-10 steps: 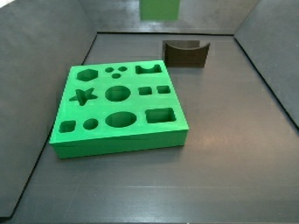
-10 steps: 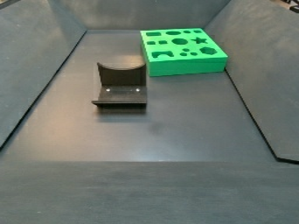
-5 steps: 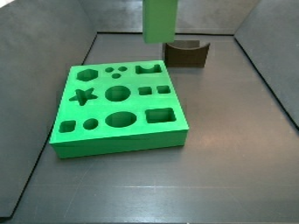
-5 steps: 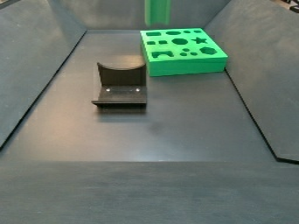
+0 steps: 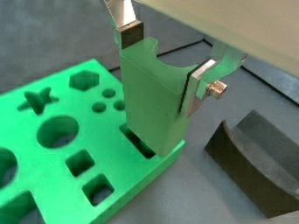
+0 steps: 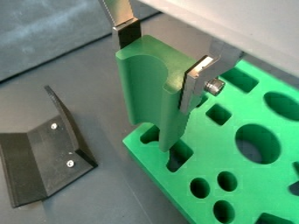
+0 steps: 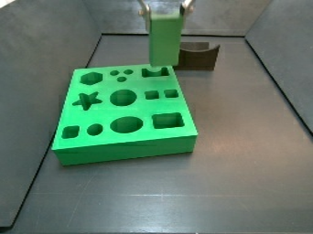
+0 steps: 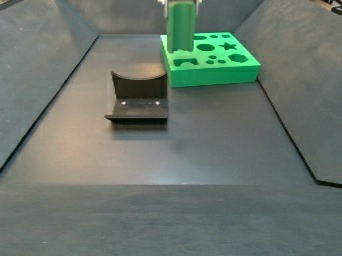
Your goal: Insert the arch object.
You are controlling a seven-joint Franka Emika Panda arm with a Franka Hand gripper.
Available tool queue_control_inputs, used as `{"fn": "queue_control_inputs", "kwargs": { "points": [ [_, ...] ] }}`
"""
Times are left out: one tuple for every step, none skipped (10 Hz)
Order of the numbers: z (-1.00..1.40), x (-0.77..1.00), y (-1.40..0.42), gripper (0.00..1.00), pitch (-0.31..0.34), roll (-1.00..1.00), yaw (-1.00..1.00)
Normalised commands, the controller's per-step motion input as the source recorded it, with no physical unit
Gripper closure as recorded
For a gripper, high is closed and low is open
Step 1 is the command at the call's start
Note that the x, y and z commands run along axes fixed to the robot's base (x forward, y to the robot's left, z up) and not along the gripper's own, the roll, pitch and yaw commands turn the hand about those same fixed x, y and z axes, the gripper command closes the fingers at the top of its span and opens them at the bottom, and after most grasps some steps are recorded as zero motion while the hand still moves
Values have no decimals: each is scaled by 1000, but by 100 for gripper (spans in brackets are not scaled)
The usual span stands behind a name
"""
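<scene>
Board (image 7: 123,114) flat on tabletop (image 7: 232,164); dark brown block (image 8: 136,95) well apart from it.

Arch block (image 5: 152,101) upright, long axis vertical, hanging straight down from gripper (image 5: 166,54); also seen from side (image 7: 164,41).

Fingers (image 6: 198,83) clamped on block's upper sides.

Lower end at arch-shaped hole (image 6: 177,157) on board edge, still a little above it, not yet entering. Judged next move: straight downward push, block kept plumb.

Evenly, softly lit throughout; dull sheen across the dark surface (image 8: 174,170), only faint shadows. Pincer (image 5: 167,61) up close in both wrist views, its silver plates blown bright, edges soft. Low resolution and slightly blurred in both side views.
</scene>
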Motion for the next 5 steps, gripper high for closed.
{"fn": "queue_control_inputs", "kwargs": {
  "points": [
    [-274,0,0,100,4,49,0],
    [-311,-163,0,100,0,89,0],
    [-280,-200,-9,100,0,36,0],
    [-211,-226,-6,100,0,0,0],
    [-146,-317,0,100,-26,0,-14]
  ]
}}
